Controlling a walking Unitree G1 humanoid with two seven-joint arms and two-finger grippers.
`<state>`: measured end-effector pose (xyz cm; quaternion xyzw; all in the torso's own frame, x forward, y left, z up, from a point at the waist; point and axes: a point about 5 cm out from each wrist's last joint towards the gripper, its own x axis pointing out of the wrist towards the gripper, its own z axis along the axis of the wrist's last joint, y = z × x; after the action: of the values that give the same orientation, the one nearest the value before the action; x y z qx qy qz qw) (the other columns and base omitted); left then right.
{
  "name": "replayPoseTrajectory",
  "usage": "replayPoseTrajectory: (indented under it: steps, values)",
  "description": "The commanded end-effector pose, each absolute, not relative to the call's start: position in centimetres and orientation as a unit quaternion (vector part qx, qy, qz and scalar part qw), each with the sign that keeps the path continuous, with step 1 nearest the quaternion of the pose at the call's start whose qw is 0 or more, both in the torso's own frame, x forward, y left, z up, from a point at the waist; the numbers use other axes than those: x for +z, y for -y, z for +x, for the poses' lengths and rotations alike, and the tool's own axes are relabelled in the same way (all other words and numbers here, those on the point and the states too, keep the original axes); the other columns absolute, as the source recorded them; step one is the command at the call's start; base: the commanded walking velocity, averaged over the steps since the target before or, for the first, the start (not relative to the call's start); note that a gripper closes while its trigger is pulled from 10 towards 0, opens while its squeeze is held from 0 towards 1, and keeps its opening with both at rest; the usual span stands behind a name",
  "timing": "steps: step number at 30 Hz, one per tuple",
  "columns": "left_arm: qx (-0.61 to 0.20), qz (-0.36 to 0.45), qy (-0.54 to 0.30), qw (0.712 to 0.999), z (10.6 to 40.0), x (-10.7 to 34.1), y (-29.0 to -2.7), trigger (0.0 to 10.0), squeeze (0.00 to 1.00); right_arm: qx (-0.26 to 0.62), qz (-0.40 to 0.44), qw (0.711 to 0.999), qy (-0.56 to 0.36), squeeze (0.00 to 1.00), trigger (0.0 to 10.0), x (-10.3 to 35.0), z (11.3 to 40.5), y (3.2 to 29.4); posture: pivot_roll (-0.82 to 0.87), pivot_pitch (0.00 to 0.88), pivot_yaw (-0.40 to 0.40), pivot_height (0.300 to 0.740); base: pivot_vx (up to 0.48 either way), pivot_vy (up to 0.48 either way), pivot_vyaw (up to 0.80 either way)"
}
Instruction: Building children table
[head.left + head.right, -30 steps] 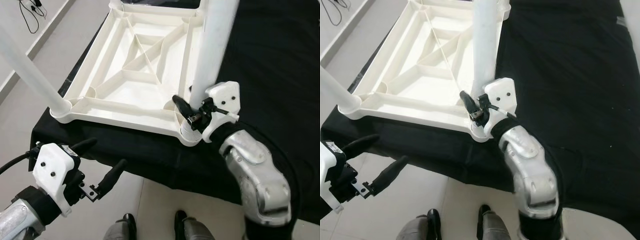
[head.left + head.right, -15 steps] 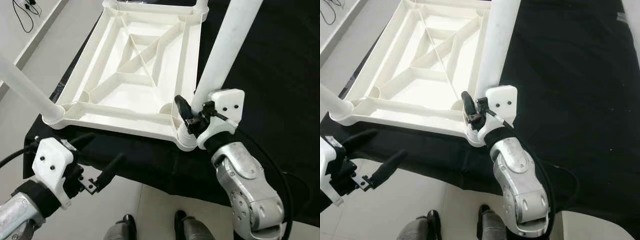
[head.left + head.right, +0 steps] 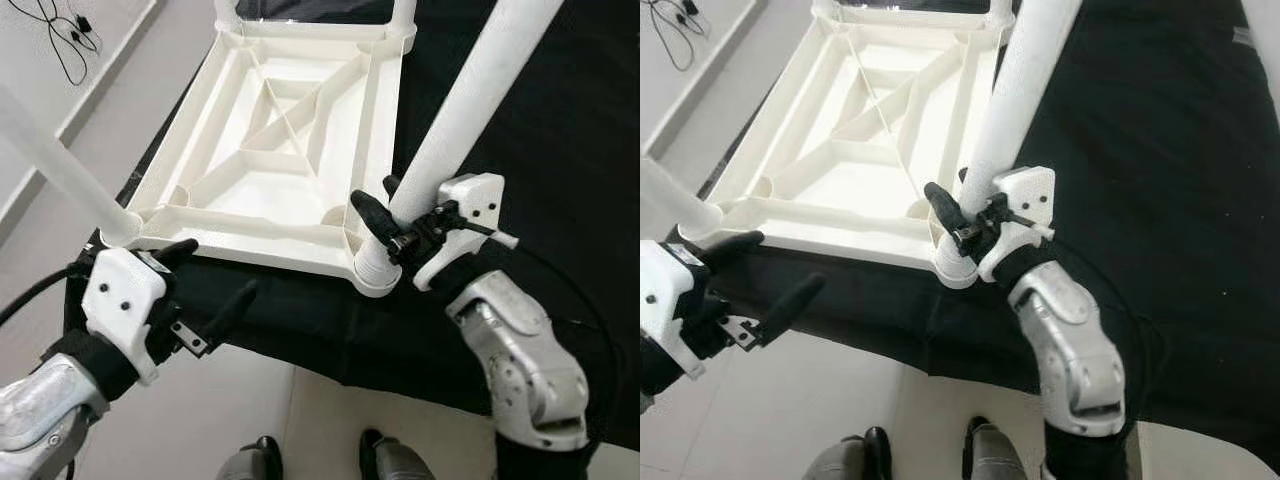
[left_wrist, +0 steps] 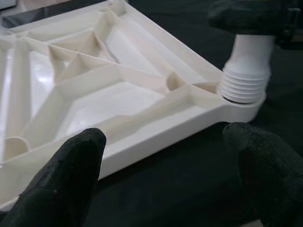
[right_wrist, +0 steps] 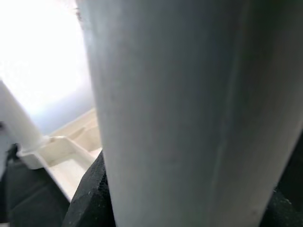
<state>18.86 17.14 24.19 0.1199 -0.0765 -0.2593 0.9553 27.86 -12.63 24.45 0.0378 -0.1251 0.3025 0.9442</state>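
Note:
The white tabletop [image 3: 280, 130] lies upside down on a black cloth, ribs facing up. A white leg [image 3: 470, 110] rises tilted from the near right corner socket [image 3: 372, 272]. My right gripper [image 3: 385, 203] is shut on this leg just above its threaded base [image 4: 246, 80]. In the right wrist view the leg [image 5: 189, 118] stands close between the fingers. Another leg [image 3: 60, 170] stands in the near left corner. My left gripper [image 3: 210, 282] is open just before the tabletop's near edge, one fingertip [image 3: 180, 250] close to the left corner; its fingers [image 4: 61, 184] frame that edge.
The black cloth [image 3: 560, 120] covers the work surface and hangs over its near edge. Pale floor [image 3: 60, 110] lies to the left, with a black cable [image 3: 70, 45] on the wall beyond it. Two dark feet [image 3: 262, 455] stand on the floor below the edge.
The camera has shifted. My left gripper has risen and come forward to the tabletop's near edge, still open. My right gripper stays shut on the leg.

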Motion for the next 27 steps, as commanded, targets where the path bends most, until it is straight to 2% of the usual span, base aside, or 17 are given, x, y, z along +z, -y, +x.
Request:
replayPoseTrajectory:
  steps: [1,6,9,14,17,27]
  values:
    - [-0.258,0.118,0.071,0.956,18.8,23.8,-17.2,10.0,0.0,0.324,0.046,0.938,0.115,0.0,10.0,23.9,27.7,12.3,0.02,0.214,0.057,0.74,0.0,0.0,0.0]
    - [-0.28,0.095,0.061,0.953,19.3,23.1,-15.9,10.0,0.0,0.368,0.014,0.918,0.149,0.0,10.0,24.3,27.8,12.4,0.02,0.201,0.09,0.74,0.0,0.0,0.0]
    - [-0.294,0.099,0.071,0.948,19.7,23.3,-15.3,10.0,0.0,0.397,0.01,0.903,0.166,0.0,10.0,24.4,28.6,12.6,0.04,0.183,0.077,0.74,0.0,0.0,0.0]
    - [-0.284,0.107,0.073,0.95,19.7,23.4,-15.7,10.0,0.0,0.405,-0.001,0.897,0.175,0.0,10.0,24.6,29.6,12.6,0.04,0.196,0.057,0.74,0.0,0.0,0.0]
    - [-0.261,0.112,0.053,0.957,18.9,22.5,-16.5,10.0,0.0,0.416,-0.031,0.892,0.176,0.0,10.0,24.6,31.4,12.4,0.06,0.203,0.026,0.74,0.0,0.0,0.0]
    - [-0.257,0.106,-0.024,0.96,16.5,18.9,-16.2,10.0,0.0,0.447,-0.074,0.877,0.158,0.0,10.0,24.1,33.2,12.9,0.07,0.256,0.001,0.74,0.0,0.0,0.0]
